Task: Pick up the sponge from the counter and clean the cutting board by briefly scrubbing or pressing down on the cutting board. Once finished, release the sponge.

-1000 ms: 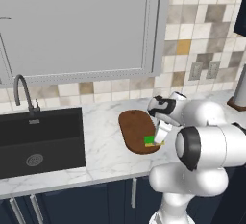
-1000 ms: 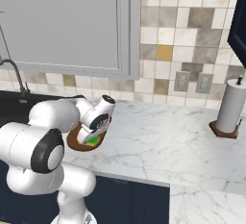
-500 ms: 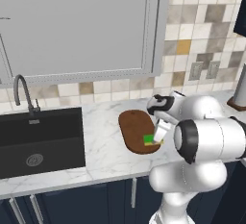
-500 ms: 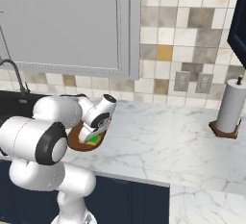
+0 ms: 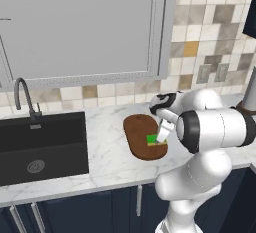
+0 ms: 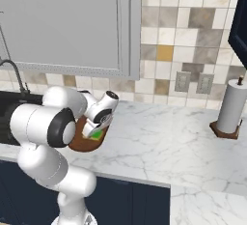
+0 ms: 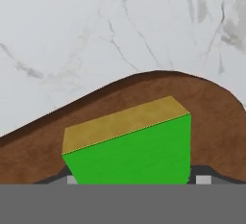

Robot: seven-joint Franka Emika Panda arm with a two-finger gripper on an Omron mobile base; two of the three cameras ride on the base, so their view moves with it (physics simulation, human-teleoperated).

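gripper point(image 5: 159, 140) clamped on the sponge point(image 5: 152, 139), jaws either side of it, down on the cutting board point(image 5: 138, 132) near its front rounded end. bare worktop point(image 5: 107, 152) all round the board; sink point(image 5: 40, 144) well apart at 9 o'clock. hand view: sponge point(image 7: 127, 147) green face on, yellow layer on top, board edge point(image 7: 144, 81) curving beyond. right base view adds paper towel roll point(image 6: 230, 107) at 3 o'clock.

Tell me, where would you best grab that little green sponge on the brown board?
Grip the sponge across its two long sides, coming straight down from above. It is a small flat block lying on the cutting board, so only its sides offer flat faces for the fingers.
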